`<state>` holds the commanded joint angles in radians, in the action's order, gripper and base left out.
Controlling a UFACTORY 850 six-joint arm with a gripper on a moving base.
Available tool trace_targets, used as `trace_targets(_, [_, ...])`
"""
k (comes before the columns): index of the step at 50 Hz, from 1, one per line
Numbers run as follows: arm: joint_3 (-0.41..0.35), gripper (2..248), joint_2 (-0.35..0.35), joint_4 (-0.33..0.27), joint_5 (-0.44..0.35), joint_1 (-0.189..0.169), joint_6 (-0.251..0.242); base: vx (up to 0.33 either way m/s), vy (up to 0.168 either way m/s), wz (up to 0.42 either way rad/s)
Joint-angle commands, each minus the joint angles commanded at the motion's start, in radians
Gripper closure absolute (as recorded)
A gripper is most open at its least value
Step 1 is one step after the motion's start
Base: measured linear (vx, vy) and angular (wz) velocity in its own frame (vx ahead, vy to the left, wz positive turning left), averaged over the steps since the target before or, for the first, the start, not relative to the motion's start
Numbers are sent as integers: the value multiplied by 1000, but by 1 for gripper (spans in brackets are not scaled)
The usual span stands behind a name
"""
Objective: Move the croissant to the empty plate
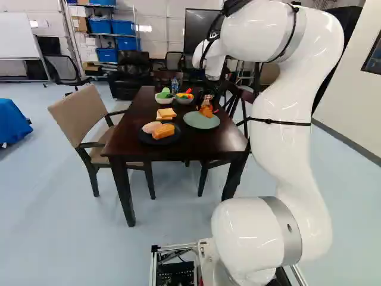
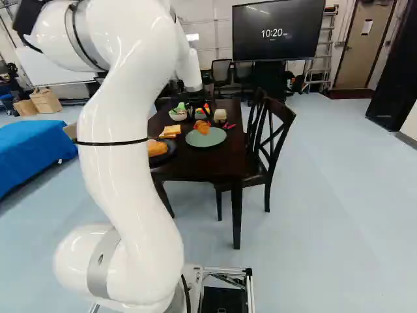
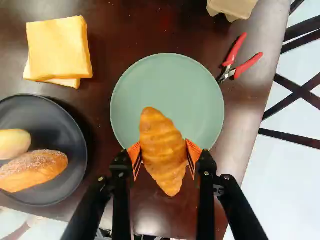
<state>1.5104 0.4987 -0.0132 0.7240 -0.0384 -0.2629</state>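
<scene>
So my pincer has the croissant gripped, orange pads pressed in from both sides. In the wrist view it overlaps the rim of the green plate, one end over the plate, the other sticking out past it. Honestly can't tell how much gap is underneath. Red-handled pliers sit just beside that plate on the table; the dark plate on the other side has bread on it.
</scene>
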Motion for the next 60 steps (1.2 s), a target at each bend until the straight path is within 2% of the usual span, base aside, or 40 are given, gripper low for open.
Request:
trace_targets(12, [46, 119, 59, 0, -3, 1, 0, 0, 0, 0])
trace_targets(37, [78, 119, 135, 0, -29, 2, 0, 0, 0, 0])
trace_targets(58, [78, 119, 135, 0, -29, 2, 0, 0, 0, 0])
trace_targets(59, [78, 100, 135, 0, -29, 2, 0, 0, 0, 0])
trace_targets(60, [78, 100, 135, 0, -29, 2, 0, 0, 0, 0])
